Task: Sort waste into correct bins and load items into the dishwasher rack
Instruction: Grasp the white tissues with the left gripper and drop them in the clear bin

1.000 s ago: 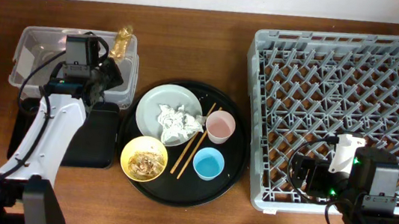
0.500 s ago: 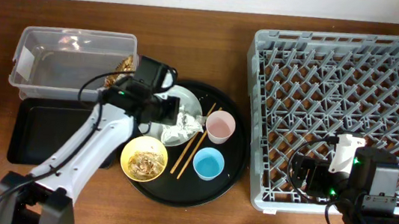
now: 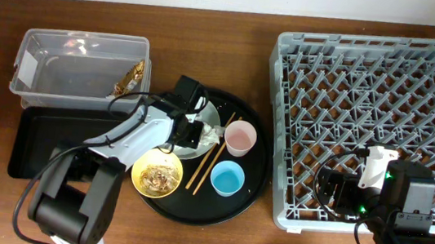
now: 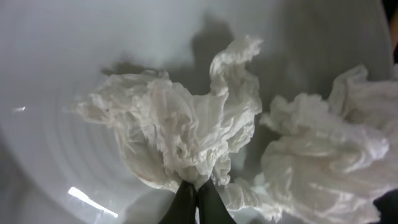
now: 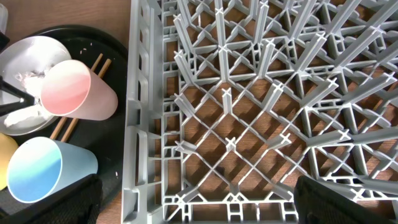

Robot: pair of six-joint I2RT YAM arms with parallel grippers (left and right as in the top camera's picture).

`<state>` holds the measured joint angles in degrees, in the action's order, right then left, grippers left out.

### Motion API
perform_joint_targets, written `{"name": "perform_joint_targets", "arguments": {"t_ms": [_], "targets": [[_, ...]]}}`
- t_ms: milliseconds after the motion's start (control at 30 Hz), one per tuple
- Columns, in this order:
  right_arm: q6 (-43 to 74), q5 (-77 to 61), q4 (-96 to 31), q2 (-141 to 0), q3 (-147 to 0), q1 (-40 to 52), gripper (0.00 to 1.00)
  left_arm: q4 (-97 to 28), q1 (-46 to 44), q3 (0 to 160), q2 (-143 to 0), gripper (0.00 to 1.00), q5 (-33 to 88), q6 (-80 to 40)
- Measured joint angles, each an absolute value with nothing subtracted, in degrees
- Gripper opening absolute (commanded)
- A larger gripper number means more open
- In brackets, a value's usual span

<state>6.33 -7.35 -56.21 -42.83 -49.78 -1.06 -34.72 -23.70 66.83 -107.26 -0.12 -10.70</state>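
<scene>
My left gripper [image 3: 189, 127] is down on the pale plate [image 3: 171, 107] and shut on the crumpled white tissue [image 3: 196, 138]. In the left wrist view the closed fingertips [image 4: 198, 198] pinch the tissue [image 4: 180, 134] over the plate [image 4: 68, 56]. The gold foil wrapper [image 3: 129, 79] lies in the clear tub [image 3: 59, 71]. The black tray [image 3: 42, 147] lies in front of the tub. The yellow bowl [image 3: 157, 173] holds brown scraps. The pink cup [image 3: 240, 138], the blue cup [image 3: 227, 177] and the chopsticks [image 3: 210, 161] lie on the round tray. My right gripper [image 5: 199, 202] is open over the rack [image 3: 374, 115].
The round black tray [image 3: 253, 184] holds the dishes between the bins and the rack. In the right wrist view the pink cup [image 5: 78, 90] and the blue cup [image 5: 43, 171] lie just left of the rack's wall [image 5: 140, 124]. Bare wooden table lies along the front.
My left arm has swung from the clear tub, where the gold wrapper now lies, to the plate and shut on the tissue. The right arm has not moved.
</scene>
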Motion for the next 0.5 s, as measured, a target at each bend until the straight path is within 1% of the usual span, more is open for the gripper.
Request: {"name": "perform_joint_targets", "arguments": {"t_ms": [100,233,267,300,367,400,433,467,500], "targets": [[6.33,-7.35,-56.21,-42.83,-49.78,-1.06,0.99,-36.77,-21.82,67.64,-103.48,0.00,-0.49,-10.68],[6.35,-7.33,-56.21,-42.81,-49.78,-1.06,0.99,-36.29,-13.82,70.24,-91.74,0.00,-0.95,-10.68],[6.33,-7.35,-56.21,-42.83,-49.78,-1.06,0.99,-35.86,-11.70,70.41,-90.17,0.01,-0.93,-10.68],[6.31,-7.35,-56.21,-42.81,-49.78,-1.06,0.99,-34.33,-8.23,70.43,-89.32,0.04,-1.10,-10.68],[6.33,-7.35,-56.25,-42.85,-49.78,-1.06,0.99,-32.18,-4.64,70.39,-89.36,0.09,-1.06,-10.63],[6.35,-7.35,-56.23,-42.87,-49.78,-1.06,0.99,-30.00,-3.11,70.41,-89.36,0.32,-1.13,-10.66],[6.31,-7.35,-56.21,-42.87,-49.78,-1.06,0.99,-28.91,-1.67,70.41,-89.36,0.47,-1.15,-10.72],[6.33,-7.35,-56.21,-42.87,-49.78,-1.06,0.99,-27.86,-0.89,70.39,-89.36,0.55,-1.15,-10.52],[6.33,-7.35,-56.23,-42.87,-49.78,-1.06,0.99,-26.39,-0.27,70.39,-89.36,0.59,-1.15,-10.44]]}}
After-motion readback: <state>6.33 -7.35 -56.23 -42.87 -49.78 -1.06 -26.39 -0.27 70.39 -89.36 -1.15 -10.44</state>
